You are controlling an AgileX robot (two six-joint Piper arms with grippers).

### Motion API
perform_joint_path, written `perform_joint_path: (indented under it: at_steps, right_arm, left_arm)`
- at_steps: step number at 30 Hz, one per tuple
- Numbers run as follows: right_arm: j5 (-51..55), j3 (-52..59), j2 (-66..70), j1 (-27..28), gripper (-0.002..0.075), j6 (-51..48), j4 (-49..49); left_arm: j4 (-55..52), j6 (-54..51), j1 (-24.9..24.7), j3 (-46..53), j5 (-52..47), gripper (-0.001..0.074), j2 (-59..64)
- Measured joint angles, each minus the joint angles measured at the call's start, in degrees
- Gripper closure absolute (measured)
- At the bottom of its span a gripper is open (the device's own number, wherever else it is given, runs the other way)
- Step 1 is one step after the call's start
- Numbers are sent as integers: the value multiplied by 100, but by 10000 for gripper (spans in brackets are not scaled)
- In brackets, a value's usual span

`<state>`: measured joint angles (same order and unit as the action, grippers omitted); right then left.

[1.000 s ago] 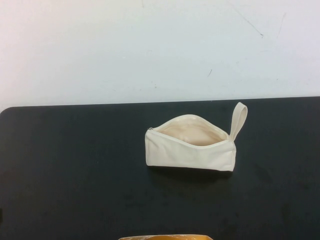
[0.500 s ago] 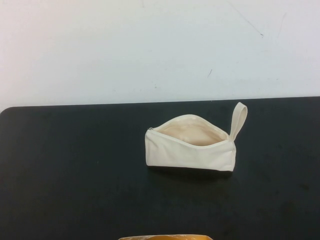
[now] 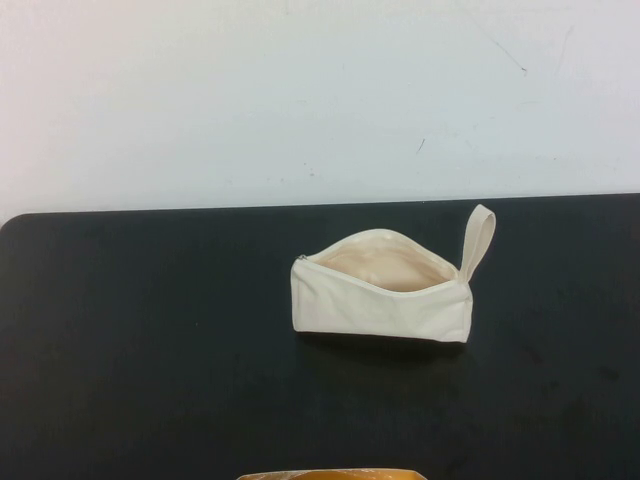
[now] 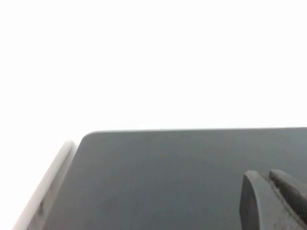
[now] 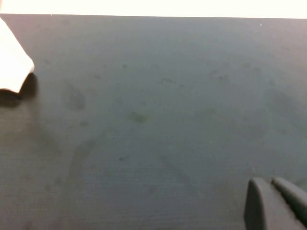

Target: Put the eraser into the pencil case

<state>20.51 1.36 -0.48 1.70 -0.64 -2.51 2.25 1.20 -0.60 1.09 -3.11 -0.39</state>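
Note:
The pencil case [image 3: 380, 300] is a cream-white zip pouch lying mid-table on the black mat, its zip open and the beige lining showing. Its loop strap [image 3: 478, 240] sticks up at the right end. The eraser does not show in any view. Neither gripper shows in the high view. My left gripper [image 4: 266, 176] is shut and empty, high over bare mat near the mat's left corner. My right gripper [image 5: 268, 183] is shut and empty over bare mat, with a piece of the pencil case [image 5: 12, 62] showing far off at the view's edge.
The black mat [image 3: 150, 330] covers the table up to a white wall behind. A flat orange-yellow edge [image 3: 330, 474] shows at the bottom middle of the high view. A white table rim [image 4: 48, 187] runs beside the mat in the left wrist view.

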Motion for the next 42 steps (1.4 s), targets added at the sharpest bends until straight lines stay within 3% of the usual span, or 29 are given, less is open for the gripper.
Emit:
perform_joint_path:
  at_steps: [11, 42]
  right_arm:
    - [0, 0, 0, 0, 727, 0, 0]
    - [0, 0, 0, 0, 727, -144, 0]
  left_arm:
    - [84, 13, 50, 37, -1477, 736, -11]
    - [96, 12, 50, 18, -1568, 736, -11]
